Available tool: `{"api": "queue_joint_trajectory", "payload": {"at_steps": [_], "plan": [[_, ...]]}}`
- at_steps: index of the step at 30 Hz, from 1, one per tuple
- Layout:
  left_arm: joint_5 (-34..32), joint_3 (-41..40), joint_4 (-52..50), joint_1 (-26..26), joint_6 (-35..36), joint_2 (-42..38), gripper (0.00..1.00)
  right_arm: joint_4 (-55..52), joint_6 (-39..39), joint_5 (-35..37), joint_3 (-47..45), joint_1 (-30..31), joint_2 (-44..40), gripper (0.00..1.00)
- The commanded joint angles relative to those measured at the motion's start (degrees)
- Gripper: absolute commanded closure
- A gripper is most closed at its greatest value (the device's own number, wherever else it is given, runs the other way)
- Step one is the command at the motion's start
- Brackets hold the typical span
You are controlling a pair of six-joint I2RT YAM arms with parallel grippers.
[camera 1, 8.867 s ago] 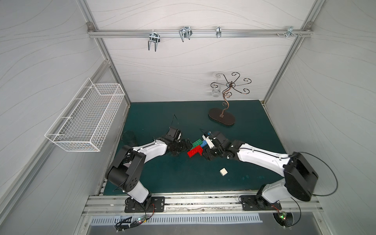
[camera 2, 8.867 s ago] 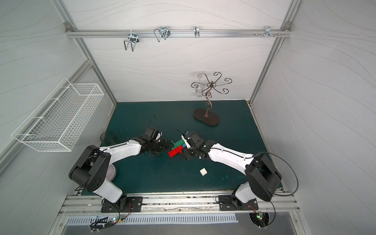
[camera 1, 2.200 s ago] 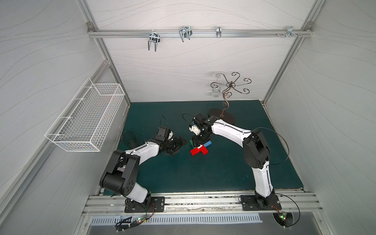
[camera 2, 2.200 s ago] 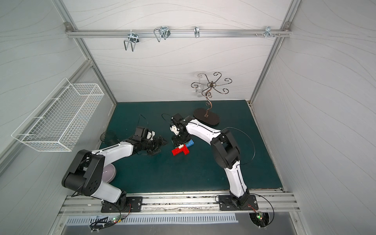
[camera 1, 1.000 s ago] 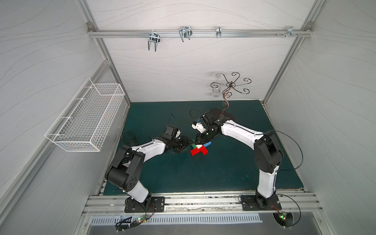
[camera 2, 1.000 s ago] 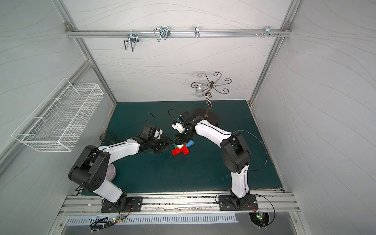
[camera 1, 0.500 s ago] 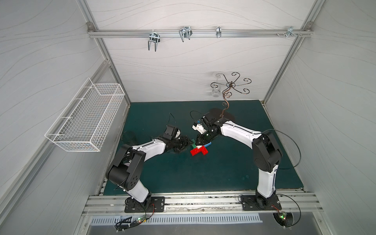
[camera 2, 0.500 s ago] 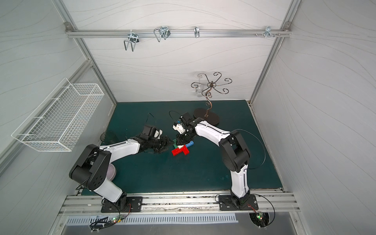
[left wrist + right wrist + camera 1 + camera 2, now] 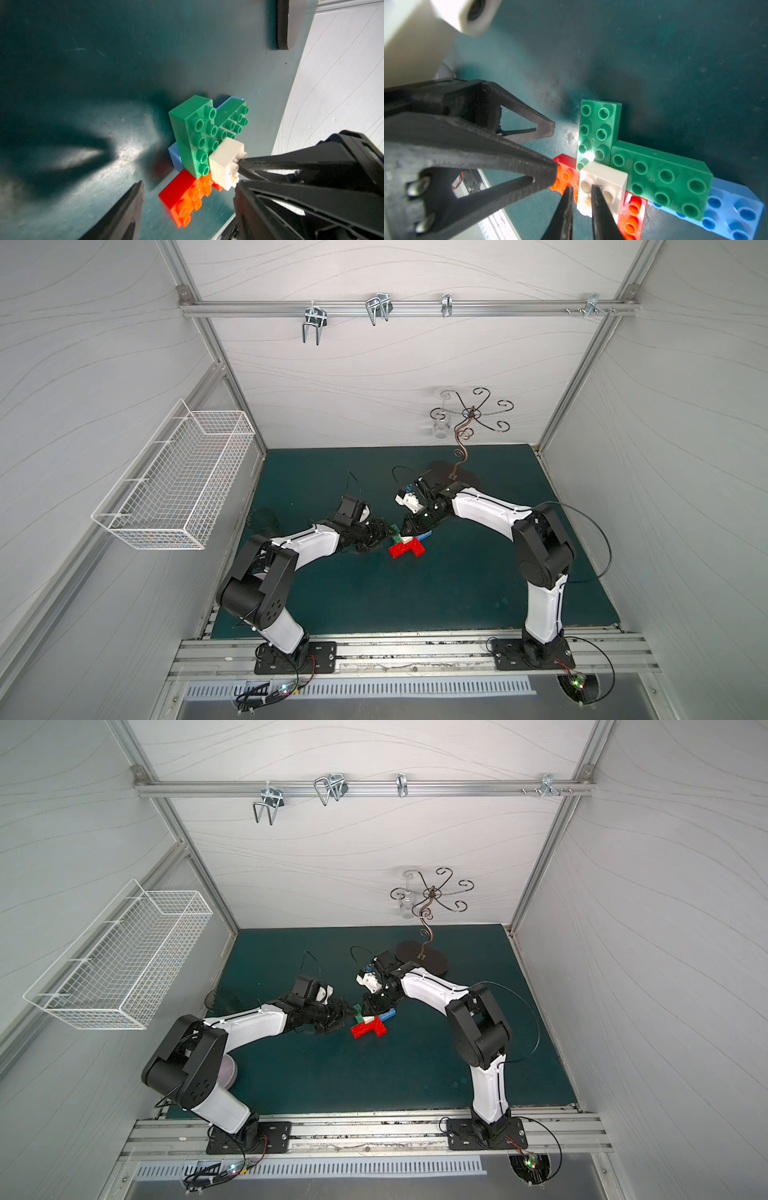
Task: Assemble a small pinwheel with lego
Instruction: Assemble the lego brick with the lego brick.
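We see the pinwheel sitting mid-counter. Our right pincer is closed, tips on the white brick at its centre. Our left pincer is open, one finger near the bricks. The wire basket hangs on the wall, well apart.

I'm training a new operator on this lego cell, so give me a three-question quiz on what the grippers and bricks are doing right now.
1. Fill in: the left gripper, beside the pinwheel, is ____ (open or shut).
2. Which gripper has its tips on the white brick? A) left gripper B) right gripper C) neither
3. True or false: the white brick sits at the pinwheel's centre, next to two green bricks.

Key: 1 open; 2 B; 3 true.
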Motion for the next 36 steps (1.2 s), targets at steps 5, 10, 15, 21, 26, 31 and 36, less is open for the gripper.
{"api": "queue_joint_trajectory", "payload": {"at_steps": [5,10,15,21,26,31,36], "plan": [[-0.68,1.71,0.11,-0.37,0.78,0.06,0.26,2.31,-2.47,5.2,-9.07,0.42,1.54,0.8],[-0.95,1.51,0.02,-0.36,0.78,-0.12,0.26,4.04,-1.79,5.58,-11.69,0.5,4.26,0.8],[-1.02,1.82,-0.76,-0.38,0.97,-0.48,0.24,3.07,-1.85,3.85,-9.28,0.38,3.16,0.77],[-2.15,3.69,-4.16,0.88,1.96,-4.31,0.18,-2.32,1.36,-2.77,1.26,-0.29,-2.3,0.71],[-2.43,4.43,-7.41,1.81,3.29,-6.6,0.17,-0.18,2.06,-4.82,3.14,-2.27,-3.02,0.65],[-5.4,3.2,-13.13,2.9,6.85,-11.64,0.0,3.74,0.95,-4.08,2.1,-7.97,-2.08,0.55],[-5.82,1.24,-14.75,4.36,7.59,-13.91,0.0,5.6,0.22,-6.38,3.49,-10.97,2.55,0.41]]}}
